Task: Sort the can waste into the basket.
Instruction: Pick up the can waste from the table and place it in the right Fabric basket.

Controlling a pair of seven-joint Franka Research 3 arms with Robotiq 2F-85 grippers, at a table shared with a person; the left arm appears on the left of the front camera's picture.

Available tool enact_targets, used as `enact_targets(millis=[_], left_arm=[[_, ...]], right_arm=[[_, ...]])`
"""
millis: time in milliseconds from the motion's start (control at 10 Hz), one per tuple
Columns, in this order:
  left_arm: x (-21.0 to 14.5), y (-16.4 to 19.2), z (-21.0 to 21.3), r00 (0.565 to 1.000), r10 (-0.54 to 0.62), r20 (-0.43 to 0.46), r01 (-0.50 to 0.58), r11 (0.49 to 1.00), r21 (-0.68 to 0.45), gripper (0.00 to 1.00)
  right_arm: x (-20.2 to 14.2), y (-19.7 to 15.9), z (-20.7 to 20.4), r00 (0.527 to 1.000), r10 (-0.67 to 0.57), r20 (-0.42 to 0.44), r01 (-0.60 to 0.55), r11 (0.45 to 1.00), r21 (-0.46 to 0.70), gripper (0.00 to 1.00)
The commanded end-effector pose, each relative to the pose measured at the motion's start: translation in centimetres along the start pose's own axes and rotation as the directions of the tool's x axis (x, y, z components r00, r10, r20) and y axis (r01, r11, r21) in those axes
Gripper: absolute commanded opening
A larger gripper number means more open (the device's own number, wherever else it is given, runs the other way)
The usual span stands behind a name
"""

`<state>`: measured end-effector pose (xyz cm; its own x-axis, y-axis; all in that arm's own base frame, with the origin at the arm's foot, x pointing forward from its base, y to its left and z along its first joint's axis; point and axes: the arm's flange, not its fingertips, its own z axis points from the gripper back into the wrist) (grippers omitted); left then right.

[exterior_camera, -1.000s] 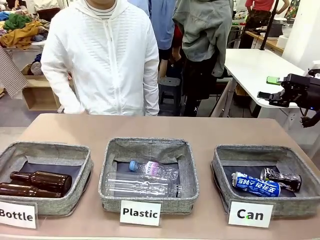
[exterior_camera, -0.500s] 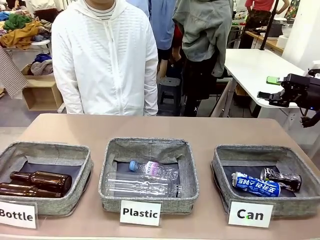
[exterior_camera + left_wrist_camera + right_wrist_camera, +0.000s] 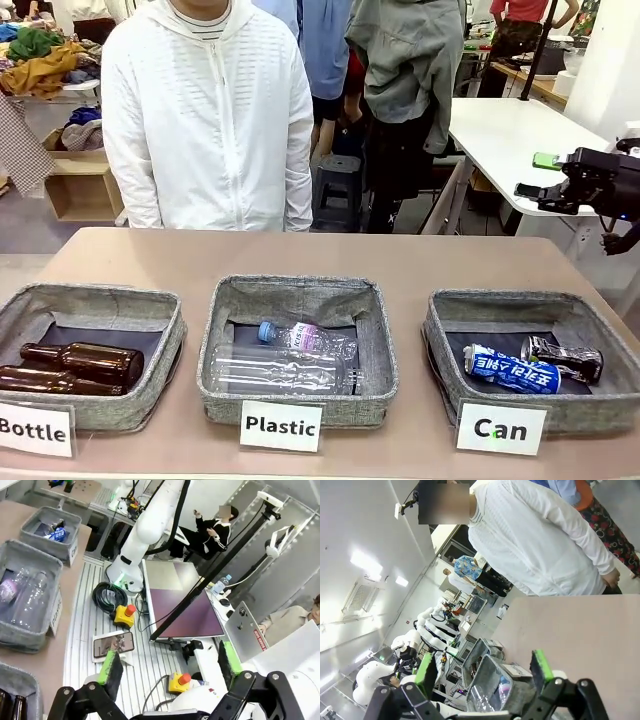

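Frontally, blue can (image 3: 511, 373) and black can (image 3: 563, 358) in basket (image 3: 450, 320), wrist views, left gripper (image 3: 170, 662) and right gripper (image 3: 482, 667) both spread

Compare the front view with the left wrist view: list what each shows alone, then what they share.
Front alone: brown bottles lying in full inside the Bottle basket, all three signs readable, the person in white. Left wrist alone: the open left gripper, two yellow boxes with red buttons, a monitor. Shared: clear bottles in the Plastic basket, cans in the Can basket.
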<state>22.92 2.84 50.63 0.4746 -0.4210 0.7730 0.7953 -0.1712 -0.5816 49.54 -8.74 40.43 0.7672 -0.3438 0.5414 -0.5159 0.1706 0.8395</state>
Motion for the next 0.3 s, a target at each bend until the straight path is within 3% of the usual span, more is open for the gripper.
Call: enact_targets(millis=[0, 200], left_arm=[[0.13, 0.06, -0.01, 1.000, -0.012, 0.009, 0.012, 1.000, -0.003, 1.00], [0.13, 0.06, -0.01, 1.000, -0.012, 0.009, 0.012, 1.000, -0.003, 1.00]], right_arm=[[0.08, 0.22, 0.02, 1.000, 0.004, -0.004, -0.004, 1.000, -0.003, 1.00], [0.08, 0.22, 0.02, 1.000, 0.004, -0.004, -0.004, 1.000, -0.003, 1.00]])
